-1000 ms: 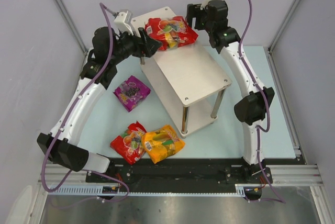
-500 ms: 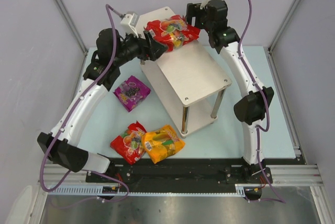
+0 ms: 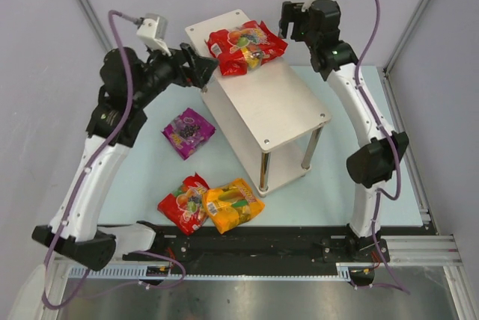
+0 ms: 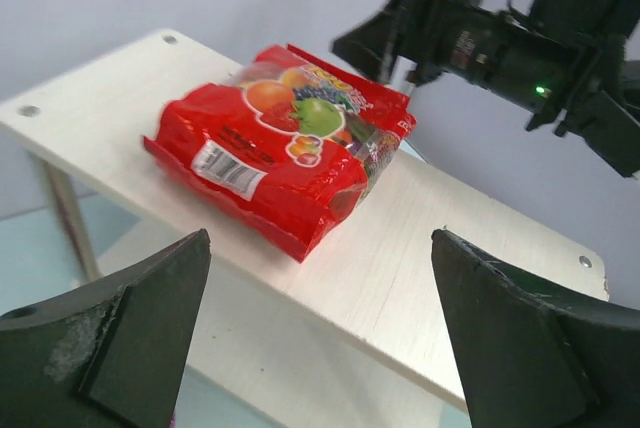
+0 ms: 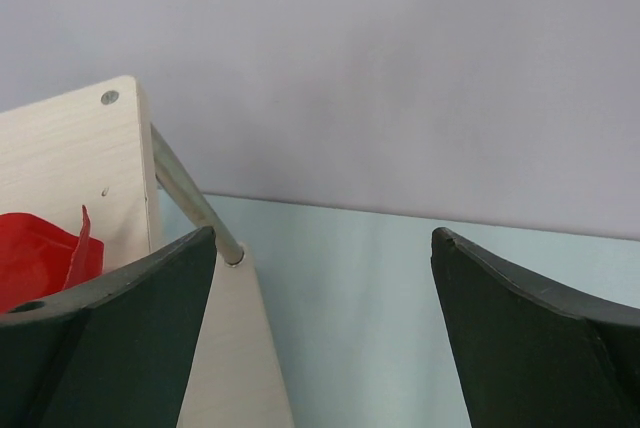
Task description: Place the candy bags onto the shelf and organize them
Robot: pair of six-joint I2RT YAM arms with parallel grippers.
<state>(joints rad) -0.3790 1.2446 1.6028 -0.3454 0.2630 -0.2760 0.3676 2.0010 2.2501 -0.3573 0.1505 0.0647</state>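
Eyeballing the red bag [image 3: 245,47] on the shelf [image 3: 284,111] top at 12 o'clock: looks light, squishy and slippery, so I'd pinch a sealed end. Left hand [image 3: 206,70] and right hand [image 3: 288,22] are both released, empty.

The red candy bag [image 4: 280,163] is glossy plastic; the shelf [image 4: 430,238] is matt pale wood on shiny metal legs [image 3: 311,148].

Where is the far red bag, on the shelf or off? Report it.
On it: the red candy bag lies flat on the top board of the shelf.
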